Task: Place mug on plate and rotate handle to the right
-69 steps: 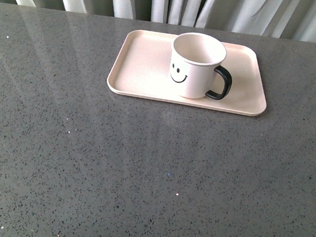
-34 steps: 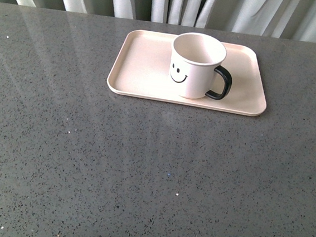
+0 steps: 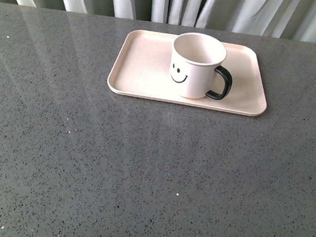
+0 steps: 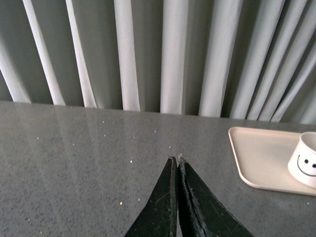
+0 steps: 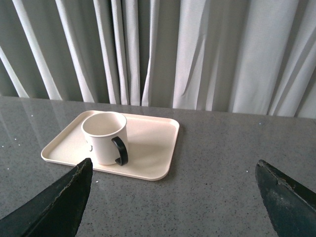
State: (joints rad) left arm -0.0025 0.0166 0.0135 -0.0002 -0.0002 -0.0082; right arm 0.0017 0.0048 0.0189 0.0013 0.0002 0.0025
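Across the front view, nothing has shifted from the earlier pictures: the mug (image 3: pixel 195 66) stands at the same spot on the plate (image 3: pixel 140 66), and its handle (image 3: pixel 223 83) points the same way as before. No arm shows in this view, then or now.

The left claw (image 4: pixel 176 159) is clenched, its two dark fingers pressed together tip to tip with nothing between them. It hangs above bare worktop (image 3: pixel 142 167), well apart from the plate, which shows off to one side in the left wrist view. The right claw (image 5: pixel 173 162) is spread wide, with one finger (image 5: pixel 64 197) at each lower corner of its wrist view. It grips nothing and touches neither the mug nor the plate, which lie beyond it.

There is one mug, upright, resting on the plate a little right of the plate's middle and toward its near edge. The black smiley face is turned toward the robot. There is one handle, sticking out to the robot's right, over the plate's surface. There is one plate, lying flat on the far part of the worktop, near the pale curtains (image 3: pixel 158 1). Two claws are in view, one in each wrist picture.
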